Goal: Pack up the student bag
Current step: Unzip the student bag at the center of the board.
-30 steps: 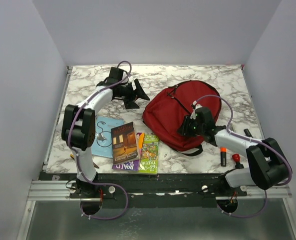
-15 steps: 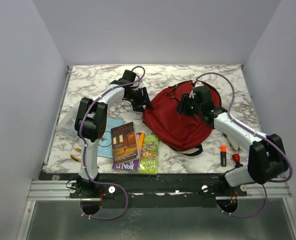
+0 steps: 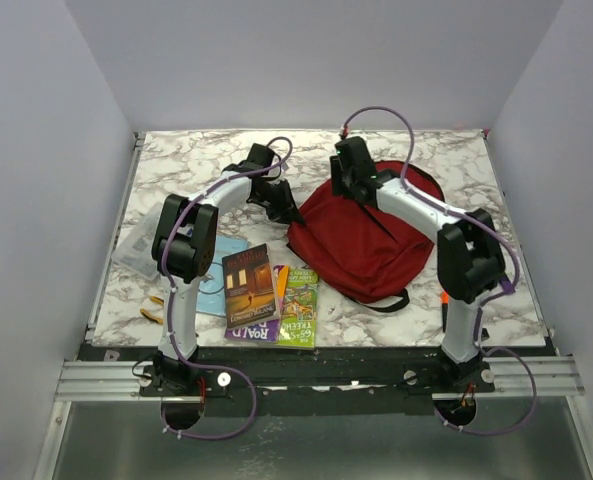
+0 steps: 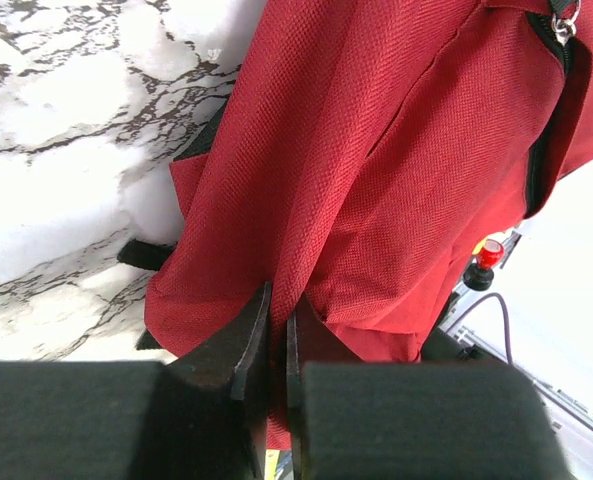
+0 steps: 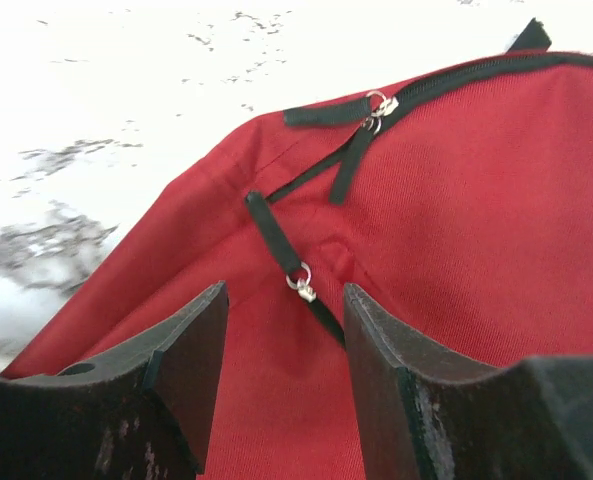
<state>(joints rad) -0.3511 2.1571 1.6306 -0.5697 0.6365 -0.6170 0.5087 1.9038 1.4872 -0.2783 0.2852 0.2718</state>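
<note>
The student bag (image 3: 371, 245) lies flat on the marble table, dark red with black zipper lines. My left gripper (image 3: 290, 212) is at its left edge. In the left wrist view the gripper (image 4: 278, 312) is shut on a fold of the bag's red fabric (image 4: 396, 150). My right gripper (image 3: 350, 186) hovers over the bag's far top end. Seen from the right wrist, it (image 5: 286, 300) stands open just above the cloth (image 5: 476, 220), with a silver zipper pull (image 5: 302, 286) on a black tab between and beyond the fingers. Two more pulls (image 5: 378, 106) sit on the main zipper further off.
Three paperback books (image 3: 251, 290) (image 3: 298, 305) and a light-blue booklet (image 3: 211, 262) lie at the front left of the bag. A grey sheet (image 3: 136, 250) and small yellow bits (image 3: 154, 300) are at the left edge. An orange marker (image 3: 445, 298) shows beside the right arm.
My left gripper moved in to the bag's left edge and closed on the fabric. My right arm swung from the bag's near right side up to its far top end, jaws a little wider.
</note>
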